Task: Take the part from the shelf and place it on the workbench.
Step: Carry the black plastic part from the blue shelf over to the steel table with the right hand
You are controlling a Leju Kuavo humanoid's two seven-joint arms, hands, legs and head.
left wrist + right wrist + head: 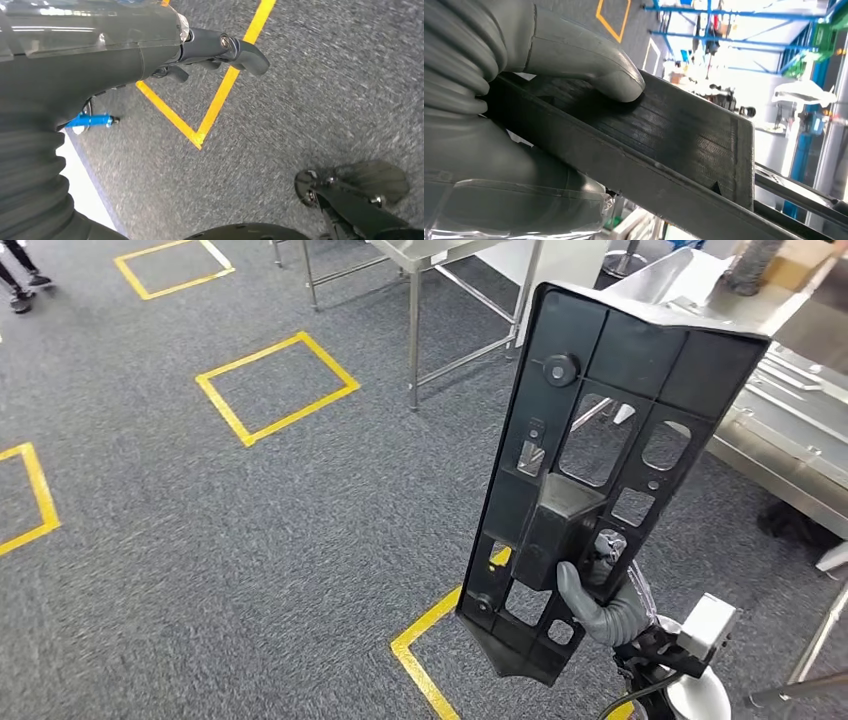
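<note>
The flat black plastic part with cut-out windows (600, 470), grasped by the right hand (600, 605), is off the shelf but not yet on the steel worktop (790, 430) far right; the left hand (220, 50) hangs with fingers open, holding nothing.

The part (600, 455), a long black plastic panel with ribbed edges and several cut-out windows, stands nearly upright, tilted slightly, gripped near its lower end above grey carpet beside a steel workbench (790, 430).

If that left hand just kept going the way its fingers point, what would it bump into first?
Probably the grey carpet, near the yellow tape line. The left hand holds nothing, and nothing else lies ahead of it in the left wrist view; depth is unclear.
</note>
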